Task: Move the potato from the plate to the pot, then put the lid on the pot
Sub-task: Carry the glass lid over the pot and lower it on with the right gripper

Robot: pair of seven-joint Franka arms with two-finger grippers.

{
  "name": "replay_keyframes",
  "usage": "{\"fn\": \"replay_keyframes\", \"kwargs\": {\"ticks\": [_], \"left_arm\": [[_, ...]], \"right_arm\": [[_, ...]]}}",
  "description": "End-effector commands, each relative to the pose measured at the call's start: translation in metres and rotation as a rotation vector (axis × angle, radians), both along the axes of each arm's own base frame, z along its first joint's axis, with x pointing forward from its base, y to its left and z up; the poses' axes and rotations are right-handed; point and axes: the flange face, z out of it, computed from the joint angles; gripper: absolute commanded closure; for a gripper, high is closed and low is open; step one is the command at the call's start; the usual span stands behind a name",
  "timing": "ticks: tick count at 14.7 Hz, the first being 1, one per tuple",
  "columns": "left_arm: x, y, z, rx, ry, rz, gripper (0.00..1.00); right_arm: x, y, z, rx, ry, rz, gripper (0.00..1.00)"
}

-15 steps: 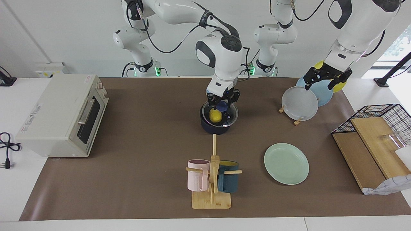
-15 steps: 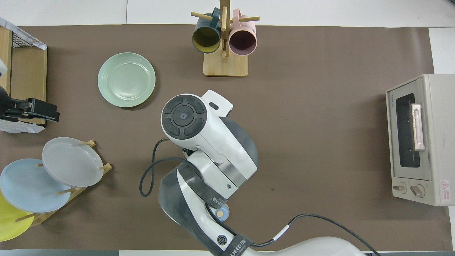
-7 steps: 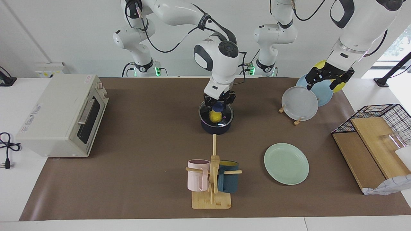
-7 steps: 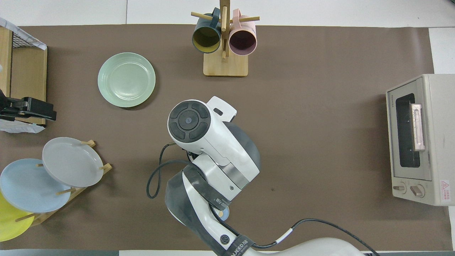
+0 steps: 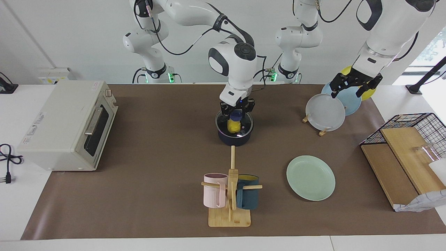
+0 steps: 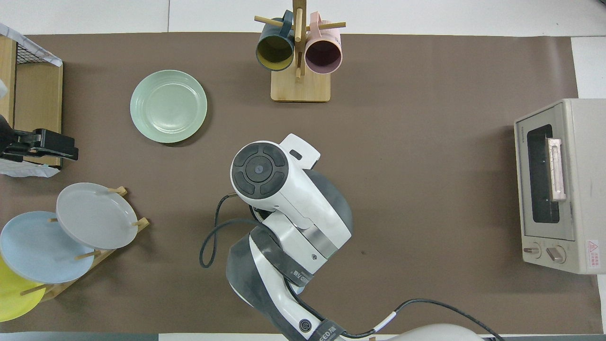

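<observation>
The navy pot [image 5: 234, 139] stands mid-table, and the yellow potato [image 5: 233, 126] lies inside it, seen through the clear glass lid [image 5: 244, 128]. That lid rests level on the pot's rim. My right gripper [image 5: 237, 113] reaches straight down and is shut on the lid's blue knob [image 5: 237, 115]. The mint-green plate [image 5: 310, 177] [image 6: 168, 106] lies bare, farther from the robots and toward the left arm's end. My left gripper [image 5: 352, 89] [image 6: 64, 150] hangs open and holds nothing over the rack of plates, waiting. In the overhead view the right arm hides pot, lid and potato.
A toaster oven [image 5: 66, 125] sits at the right arm's end. A wooden mug tree [image 5: 230, 195] with two mugs stands farther from the robots than the pot. A plate rack [image 5: 327, 111] and a wire basket with wooden boards [image 5: 407, 153] occupy the left arm's end.
My right gripper carried the lid a little toward the right arm's end and lowered it from a tilted, offset pose to level on the pot. The left gripper barely moved.
</observation>
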Motion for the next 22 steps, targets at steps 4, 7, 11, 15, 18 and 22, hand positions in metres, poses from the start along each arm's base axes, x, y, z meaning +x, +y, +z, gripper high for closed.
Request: {"fn": "replay_keyframes", "kwargs": {"ticks": [4,7,11,15,18,22], "left_arm": [[-0.002,0.001,0.007,0.019,-0.004,0.023,0.0],[-0.002,0.002,0.008,0.017,-0.007,0.024,0.0],[-0.002,0.005,0.007,0.012,-0.005,0.03,0.0],[-0.002,0.002,0.006,0.016,-0.004,0.028,0.0],[-0.002,0.001,0.005,0.016,-0.002,0.024,0.0],[-0.002,0.001,0.006,0.016,-0.007,0.024,0.0]], "right_arm": [[-0.017,-0.016,0.0,0.033,-0.032,-0.031,1.0],[-0.017,-0.017,0.0,0.034,-0.033,-0.037,1.0],[-0.015,-0.017,0.001,0.045,-0.038,-0.044,1.0],[-0.016,-0.012,-0.006,0.097,-0.056,-0.076,1.0],[-0.019,-0.016,-0.009,0.091,-0.051,-0.061,1.0],[-0.019,-0.025,-0.013,0.06,-0.018,-0.042,1.0]]}}
